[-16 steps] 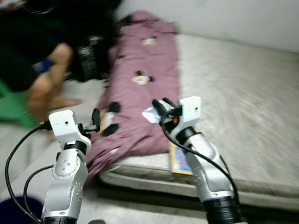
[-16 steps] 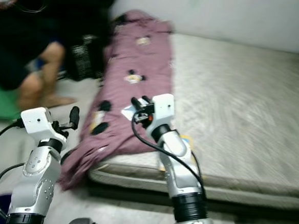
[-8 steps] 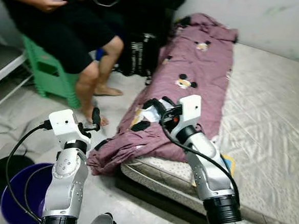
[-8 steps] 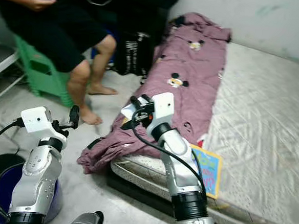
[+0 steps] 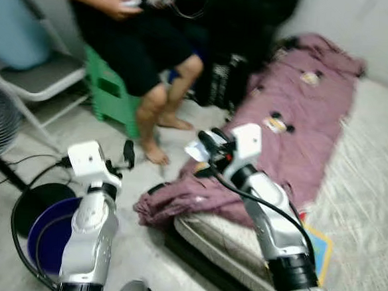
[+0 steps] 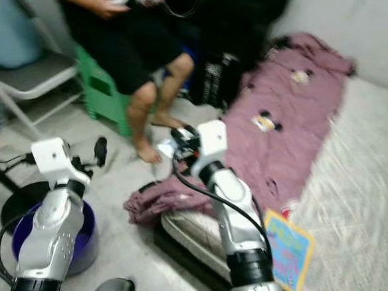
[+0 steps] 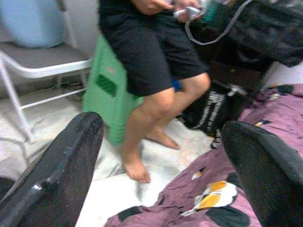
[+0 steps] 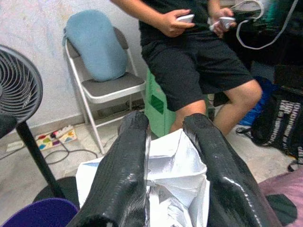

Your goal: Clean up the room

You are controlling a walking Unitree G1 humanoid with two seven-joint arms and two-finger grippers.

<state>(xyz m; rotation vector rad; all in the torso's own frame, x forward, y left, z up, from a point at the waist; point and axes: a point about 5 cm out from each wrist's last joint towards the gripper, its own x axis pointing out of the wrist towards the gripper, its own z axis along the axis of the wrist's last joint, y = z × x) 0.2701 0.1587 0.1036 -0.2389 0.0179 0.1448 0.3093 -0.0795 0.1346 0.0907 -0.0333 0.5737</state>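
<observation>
My right gripper (image 5: 204, 143) is raised in front of me, shut on a crumpled white plastic bag (image 8: 163, 189); the same white plastic bag (image 5: 195, 150) pokes out beside the black fingers (image 8: 130, 165). My left gripper (image 5: 128, 154) is held up at my left with its two fingers (image 7: 61, 165) spread wide and nothing between them. A purple bucket (image 5: 51, 232) stands on the floor below my left arm. A purple blanket (image 5: 274, 144) with cartoon prints lies along the mattress (image 5: 370, 198) edge and spills onto the floor.
A person in black shorts sits on a green stool (image 5: 111, 93) ahead, bare feet on the floor, holding controllers. A folding chair (image 8: 106, 87) with a blue cushion, a standing fan (image 8: 19, 90), a black bag (image 5: 222, 81) and a colourful book (image 6: 287, 248) on the mattress are nearby.
The whole view has swung left: the mattress slid right, the person, chair and fan came into view. My right gripper keeps hold of the white bag; both arms have swung left with the view.
</observation>
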